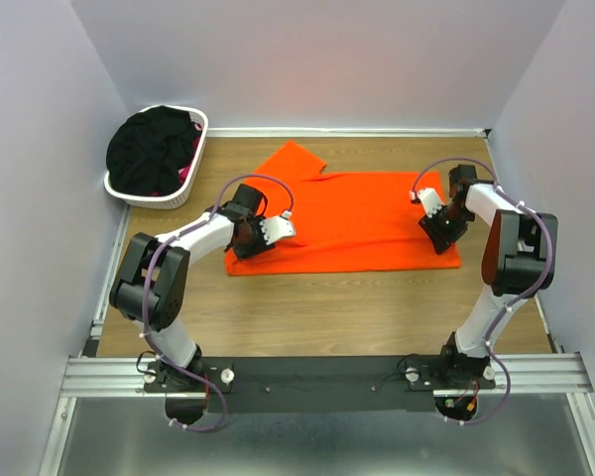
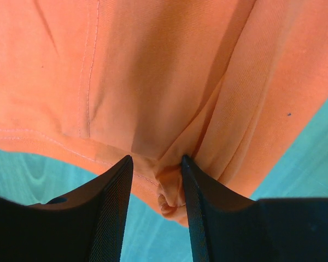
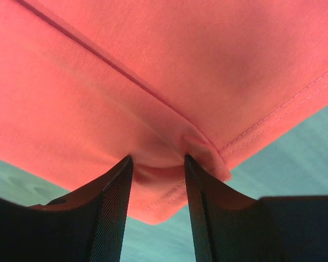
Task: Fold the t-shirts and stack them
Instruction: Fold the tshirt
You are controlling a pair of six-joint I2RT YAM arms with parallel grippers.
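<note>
An orange t-shirt (image 1: 357,218) lies spread flat on the wooden table, one sleeve pointing to the far left. My left gripper (image 1: 258,243) is down on its left edge and my right gripper (image 1: 441,236) on its right edge. In the left wrist view the gripper (image 2: 156,161) stands open around a bunched fold of the orange t-shirt (image 2: 153,71); the fold touches only the right finger. The right wrist view has the gripper (image 3: 157,161) open astride a hemmed corner of the orange t-shirt (image 3: 153,71), the cloth puckered between the fingers. Black t-shirts (image 1: 149,149) and pink cloth (image 1: 188,171) fill the basket.
A white laundry basket (image 1: 196,117) stands at the table's far left corner. Bare wooden table (image 1: 327,307) lies between the shirt and the arm bases. Walls close in the left, back and right sides.
</note>
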